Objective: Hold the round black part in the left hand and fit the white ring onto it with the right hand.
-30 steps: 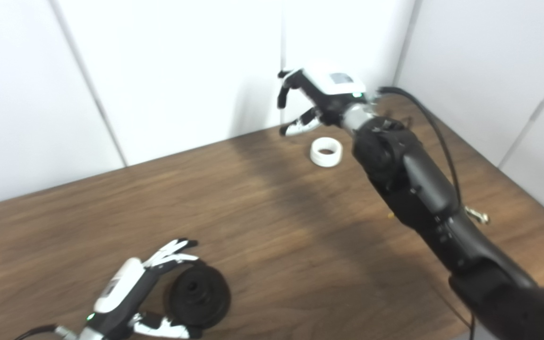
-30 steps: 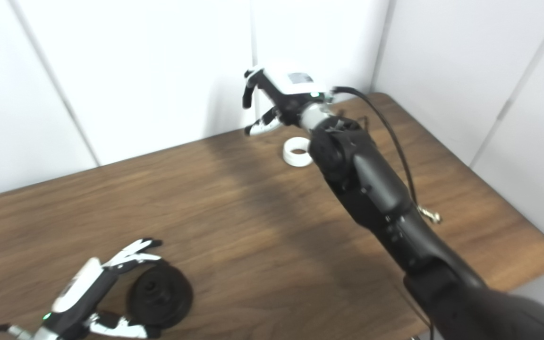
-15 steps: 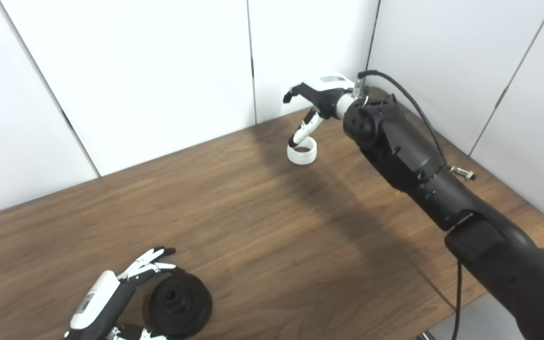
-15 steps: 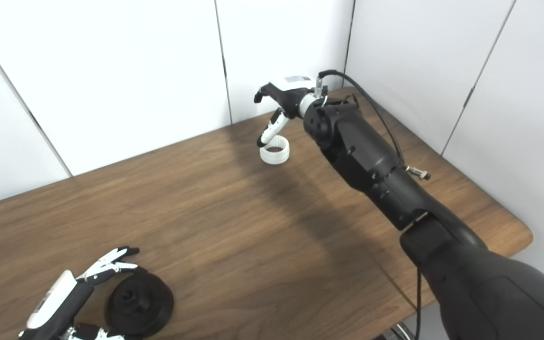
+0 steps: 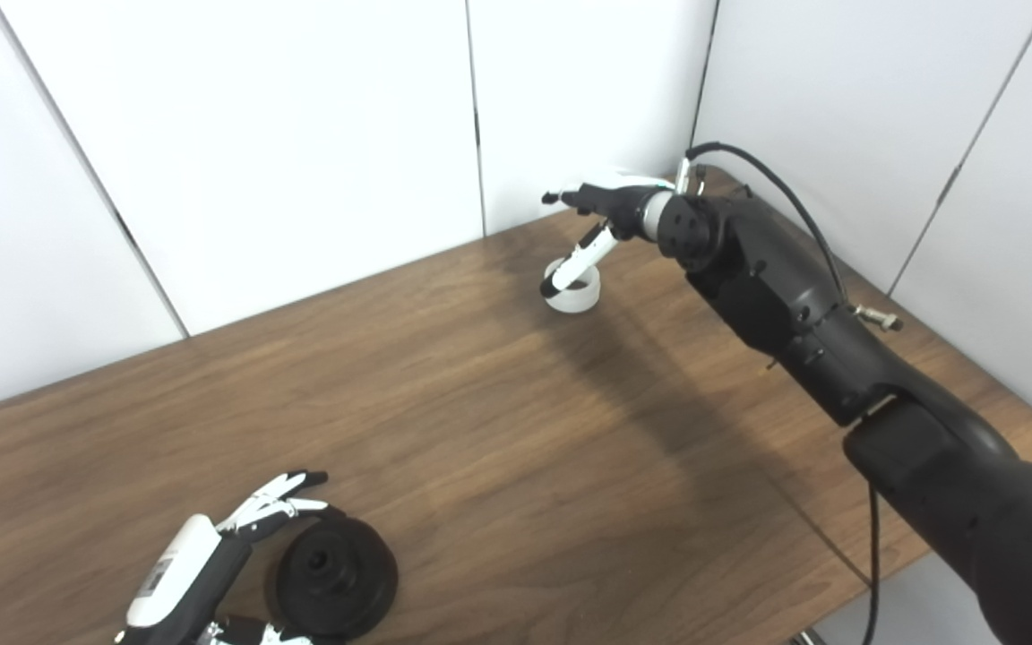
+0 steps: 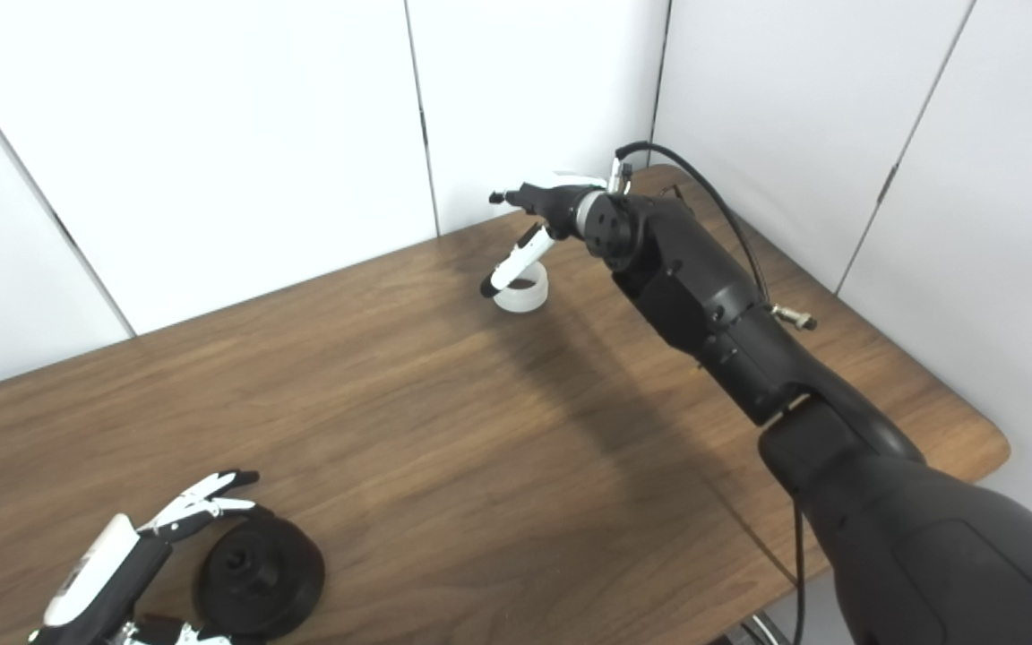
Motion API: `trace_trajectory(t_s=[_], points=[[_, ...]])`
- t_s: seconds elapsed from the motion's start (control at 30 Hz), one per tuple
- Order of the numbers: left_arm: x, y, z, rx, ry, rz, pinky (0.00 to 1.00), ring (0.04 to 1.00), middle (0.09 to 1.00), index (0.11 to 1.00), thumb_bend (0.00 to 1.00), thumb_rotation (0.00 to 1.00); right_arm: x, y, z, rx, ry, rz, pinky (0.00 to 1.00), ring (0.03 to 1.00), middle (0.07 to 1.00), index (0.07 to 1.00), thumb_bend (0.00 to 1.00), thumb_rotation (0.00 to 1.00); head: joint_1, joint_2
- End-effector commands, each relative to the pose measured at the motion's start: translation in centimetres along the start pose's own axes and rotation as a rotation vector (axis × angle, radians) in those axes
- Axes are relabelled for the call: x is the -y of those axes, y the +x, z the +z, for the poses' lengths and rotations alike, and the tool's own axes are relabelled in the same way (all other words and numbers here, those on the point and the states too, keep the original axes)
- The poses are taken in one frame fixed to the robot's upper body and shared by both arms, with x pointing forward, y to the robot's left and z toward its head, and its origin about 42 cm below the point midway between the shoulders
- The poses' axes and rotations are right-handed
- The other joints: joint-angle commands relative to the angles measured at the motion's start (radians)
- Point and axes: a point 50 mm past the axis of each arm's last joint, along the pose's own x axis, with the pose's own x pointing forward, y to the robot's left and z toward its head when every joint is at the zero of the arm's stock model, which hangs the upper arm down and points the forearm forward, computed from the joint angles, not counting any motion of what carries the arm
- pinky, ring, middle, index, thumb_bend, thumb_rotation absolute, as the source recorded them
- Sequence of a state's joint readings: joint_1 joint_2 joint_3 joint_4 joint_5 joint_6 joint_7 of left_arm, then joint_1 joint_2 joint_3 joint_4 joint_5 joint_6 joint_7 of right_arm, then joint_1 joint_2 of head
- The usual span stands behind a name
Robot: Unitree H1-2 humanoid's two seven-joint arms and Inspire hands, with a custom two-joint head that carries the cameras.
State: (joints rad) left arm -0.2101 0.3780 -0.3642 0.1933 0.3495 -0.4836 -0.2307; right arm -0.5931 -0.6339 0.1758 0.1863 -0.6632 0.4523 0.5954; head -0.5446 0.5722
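Black part (image 5: 336, 576) lies flat on the brown table (image 5: 480, 430), down in the lower left of the frame. It is round like a wheel, with a small hub sticking up in the middle. The left hand (image 5: 211, 573) is cupped around it at the bottom edge of the picture. Its white fingers (image 5: 270, 503) spread over the far left rim of the part, and its thumb reaches along the near rim. I cannot tell if the hand is really gripping the part or only lying against it. The part sits on the wood, not lifted. Far away, in the upper middle of the frame, the ring (image 5: 572, 294) sits near the back edge of the table, close to the white wall (image 5: 301, 134). It is small and white with a hole in the middle. The right hand (image 5: 610, 210) is stretched out over it at the end of a long black arm (image 5: 794, 305) that comes up from the lower right corner. The hand's fingers are apart, not closed. One white finger with a dark tip (image 5: 574, 266) points down and crosses the ring. Whether it touches the ring I cannot tell. The ring rests on the table. A black cable (image 5: 785, 197) loops over the arm near the wrist.
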Motion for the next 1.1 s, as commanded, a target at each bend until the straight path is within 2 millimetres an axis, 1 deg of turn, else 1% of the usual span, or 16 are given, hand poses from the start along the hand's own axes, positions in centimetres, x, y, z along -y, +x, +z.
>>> trace_trajectory(t_s=[0.0, 0.1, 0.2, 0.3, 0.4, 0.57, 0.7, 0.8, 0.9, 1.07], points=[[0.6, -2.1, -1.4, -0.09, 0.015, -0.083, 0.79, 0.936, 0.902, 0.483, 0.52, 0.06, 3.1, -0.3, 0.9, 0.015, 0.003, -0.05, 0.81, 0.939, 0.982, 0.952, 1.0, 0.43, 0.003, 0.005], [0.6, -2.1, -1.3, -0.095, 0.014, -0.087, 0.81, 0.94, 0.906, 0.483, 0.52, 0.06, 2.8, 0.0, 0.9, 0.013, 0.006, -0.023, 0.82, 0.945, 0.977, 0.948, 1.0, 0.41, 0.006, 0.006], [0.7, -2.2, -1.3, -0.093, 0.014, -0.085, 0.8, 0.938, 0.906, 0.483, 0.52, 0.06, 2.4, 0.2, 0.9, 0.014, 0.008, -0.002, 0.8, 0.934, 0.972, 0.947, 1.0, 0.41, 0.009, 0.009], [0.6, -2.3, -1.3, -0.098, 0.011, -0.086, 0.81, 0.939, 0.909, 0.483, 0.52, 0.06, 2.0, 0.4, 0.8, 0.011, 0.003, 0.014, 0.77, 0.918, 0.967, 0.948, 1.0, 0.41, 0.012, 0.012], [0.5, -2.3, -1.2, -0.103, 0.009, -0.09, 0.81, 0.943, 0.911, 0.483, 0.52, 0.06, 1.6, 0.5, 0.7, 0.006, 0.005, 0.02, 0.74, 0.891, 0.951, 0.939, 1.0, 0.37, 0.015, 0.014], [0.6, -2.4, -1.1, -0.106, 0.008, -0.096, 0.84, 0.948, 0.908, 0.483, 0.52, 0.06, 0.8, 1.0, 0.3, -0.005, 0.025, 0.039, 0.77, 0.918, 0.962, 0.931, 1.0, 0.31, 0.019, 0.015], [0.5, -2.5, -1.1, -0.106, 0.011, -0.094, 0.84, 0.948, 0.912, 0.483, 0.52, 0.06, 0.3, 1.2, 0.2, -0.009, 0.022, 0.041, 0.78, 0.923, 0.963, 0.929, 1.0, 0.28, 0.031, 0.019], [0.5, -2.5, -1.1, -0.106, 0.011, -0.091, 0.83, 0.95, 0.913, 0.483, 0.52, 0.06, -0.2, 1.3, 0.2, -0.01, 0.009, 0.031, 0.78, 0.916, 0.952, 0.92, 0.97, 0.26, 0.031, 0.019], [0.5, -2.4, -1.1, -0.101, 0.01, -0.086, 0.83, 0.945, 0.906, 0.483, 0.52, 0.06, -0.7, 1.5, 0.2, -0.009, 0.008, 0.017, 0.78, 0.914, 0.942, 0.901, 0.94, 0.21, 0.031, 0.019], [0.5, -2.4, -0.9, -0.108, 0.021, -0.092, 0.82, 0.943, 0.909, 0.483, 0.52, 0.06, -1.4, 1.7, 0.1, -0.003, 0.005, -0.009, 0.77, 0.879, 0.905, 0.871, 0.89, 0.14, 0.031, 0.019]])
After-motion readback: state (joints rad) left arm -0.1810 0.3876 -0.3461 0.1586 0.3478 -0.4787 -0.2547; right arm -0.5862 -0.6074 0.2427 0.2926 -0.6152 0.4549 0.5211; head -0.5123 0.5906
